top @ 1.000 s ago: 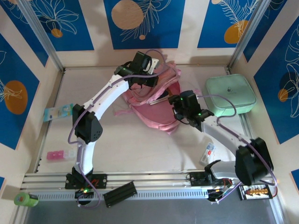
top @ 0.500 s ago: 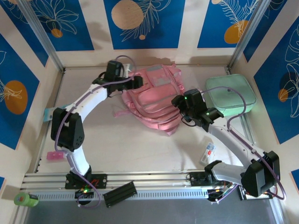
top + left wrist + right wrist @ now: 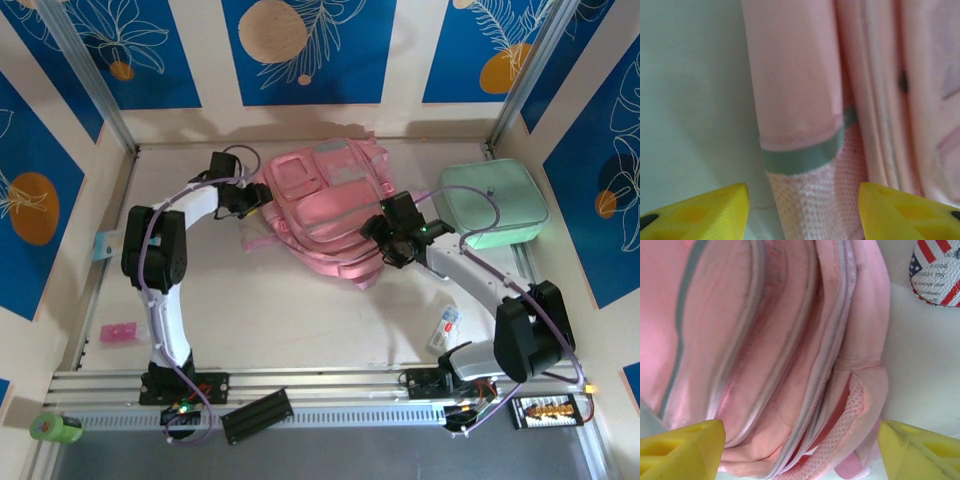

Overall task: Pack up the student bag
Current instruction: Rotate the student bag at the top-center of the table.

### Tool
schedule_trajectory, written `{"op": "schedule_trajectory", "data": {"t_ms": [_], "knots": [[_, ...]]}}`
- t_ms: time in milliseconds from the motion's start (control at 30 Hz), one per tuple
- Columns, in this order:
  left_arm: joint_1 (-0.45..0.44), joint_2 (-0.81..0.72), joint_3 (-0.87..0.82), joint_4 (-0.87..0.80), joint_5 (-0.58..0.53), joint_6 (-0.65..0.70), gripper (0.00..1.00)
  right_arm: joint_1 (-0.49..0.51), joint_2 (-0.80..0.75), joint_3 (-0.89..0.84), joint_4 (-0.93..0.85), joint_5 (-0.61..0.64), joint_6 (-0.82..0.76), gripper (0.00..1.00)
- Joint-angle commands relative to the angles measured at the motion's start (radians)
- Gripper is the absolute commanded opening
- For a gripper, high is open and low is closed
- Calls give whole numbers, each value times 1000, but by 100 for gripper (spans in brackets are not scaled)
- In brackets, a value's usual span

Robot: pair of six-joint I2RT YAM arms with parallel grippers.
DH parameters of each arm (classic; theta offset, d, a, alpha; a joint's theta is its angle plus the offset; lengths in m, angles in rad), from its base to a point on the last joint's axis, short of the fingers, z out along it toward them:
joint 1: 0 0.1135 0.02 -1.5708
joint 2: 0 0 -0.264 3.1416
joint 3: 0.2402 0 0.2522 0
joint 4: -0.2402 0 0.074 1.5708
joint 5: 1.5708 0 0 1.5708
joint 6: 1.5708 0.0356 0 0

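Flanking the student bag (image 3: 325,215) at opposite edges, left gripper (image 3: 802,200) and right gripper (image 3: 800,446) both stand spread.

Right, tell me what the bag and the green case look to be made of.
The bag: soft woven pink fabric, matte, going by the visible weave, folds and stitched seams, with mesh trim. The green case: probably moulded plastic, smooth with rounded edges and a faint sheen, though a coated shell can't be excluded.
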Motion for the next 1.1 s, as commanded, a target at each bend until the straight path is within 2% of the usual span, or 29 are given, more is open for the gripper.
{"op": "schedule_trajectory", "data": {"t_ms": [0, 100, 233, 400, 467, 633, 800, 967, 1067], "knots": [[1, 15, 58, -36, 43, 19, 54, -4, 25, 38, -53, 33, -11, 80], [1, 52, 116, -94, 68, 53, 47, -7, 56, 57, -102, 71, -3, 80], [1, 84, 143, -90, 98, 54, 34, -32, 110, 64, -48, 6, -42, 78], [3, 81, 156, -89, 99, 51, 6, -40, 184, 78, 35, -60, -57, 69], [10, 56, 142, -77, 100, 43, 0, -44, 215, 92, 65, -73, -77, 64], [49, -58, 38, -23, 76, -8, 0, -63, 312, 159, 127, -105, -149, 54], [60, -193, -98, 17, 57, -59, 0, -104, 440, 276, 191, -161, -281, 51], [55, -287, -208, 81, 126, -131, 0, -129, 555, 412, 174, -143, -396, 51], [53, -336, -252, 97, 133, -166, 0, -138, 532, 435, 128, -95, -412, 58]]}}
